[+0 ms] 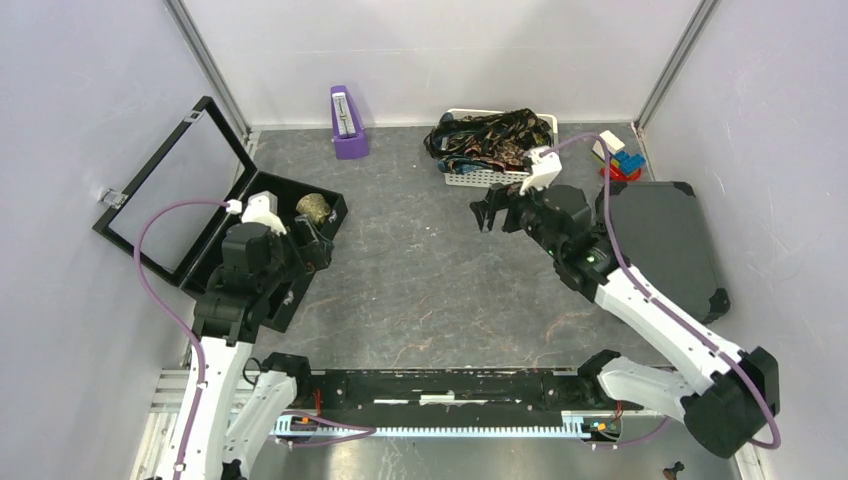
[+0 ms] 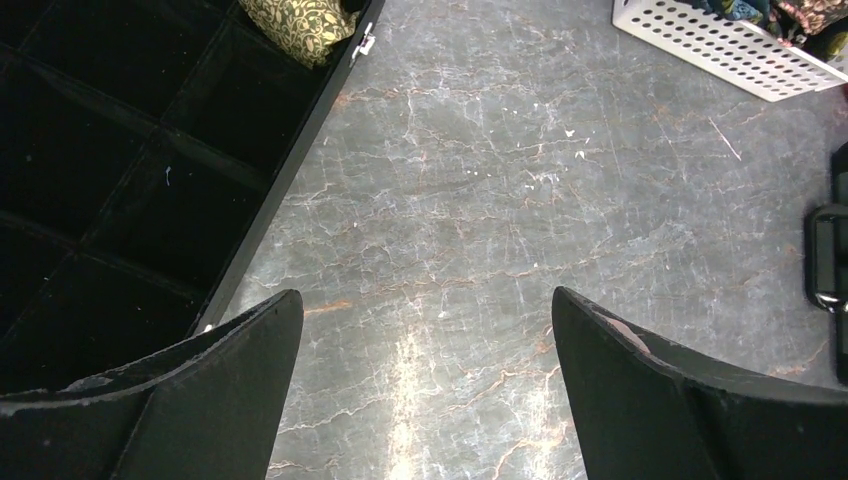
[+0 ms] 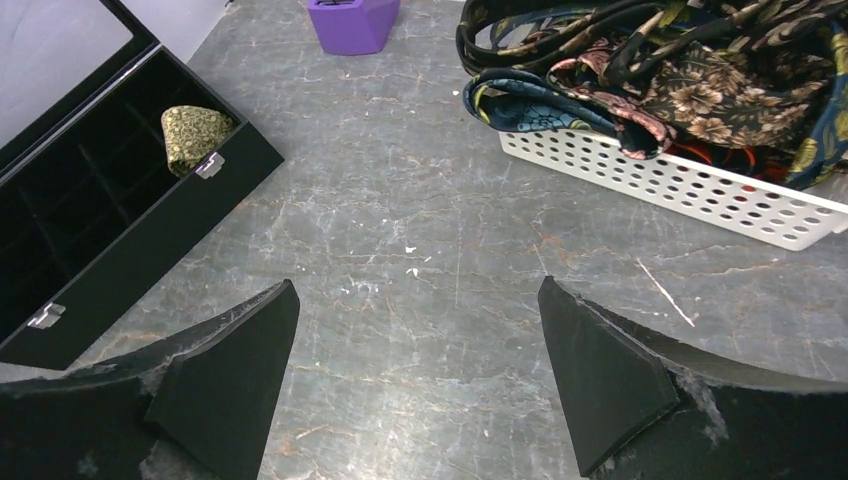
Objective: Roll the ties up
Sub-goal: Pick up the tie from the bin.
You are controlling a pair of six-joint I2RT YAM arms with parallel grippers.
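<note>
Ties [image 3: 690, 75] in a tangled heap in the white basket [image 3: 700, 195] at the far side of the counter [image 3: 420, 200], some loops hanging over its near rim. One olive-gold rolled tie [image 3: 192, 135] sits in a far corner compartment of the open black box [image 3: 150, 235] on the left. Left claw [image 2: 425, 295] fingers spread wide, nothing between, over bare counter just beside the box edge. Right claw [image 3: 417, 285] also spread wide and empty, over the counter near the basket. Purple stand [image 3: 352, 22] at the back.
</note>
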